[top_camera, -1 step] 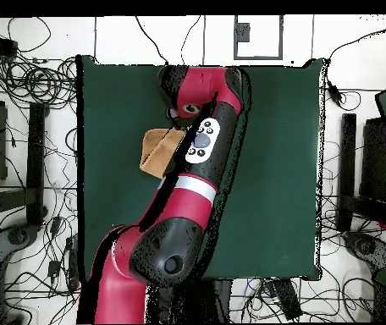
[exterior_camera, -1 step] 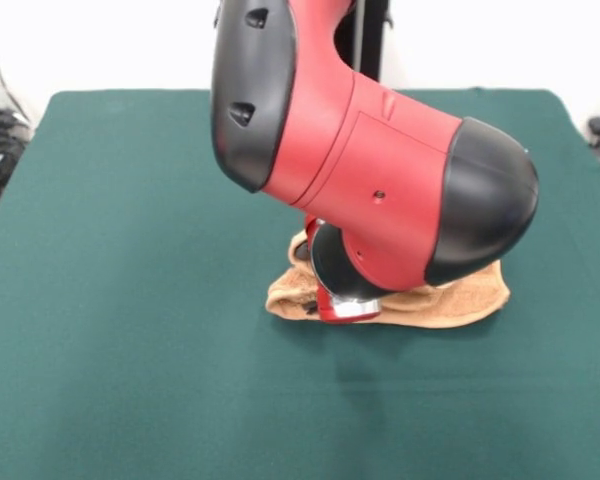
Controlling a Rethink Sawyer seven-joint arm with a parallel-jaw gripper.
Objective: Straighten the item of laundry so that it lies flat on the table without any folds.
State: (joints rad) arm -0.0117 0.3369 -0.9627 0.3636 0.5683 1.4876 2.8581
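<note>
Lying bunched, towel [exterior_camera, -1 step: 460,292], green table [exterior_camera, -1 step: 130,300]

I'm looking at a lab. Tangled black cables [top_camera, -1 step: 31,80] cover the white floor around my green felt-covered table [top_camera, -1 step: 272,169].

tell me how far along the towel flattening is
Nothing looks finished yet: the orange-tan towel lies bunched in a small folded heap on the green table, not spread flat. In hand: the red and black arm is down over the towel, and its gripper is open, so nothing is held. Left: opening the folds and laying the whole towel flat.
</note>
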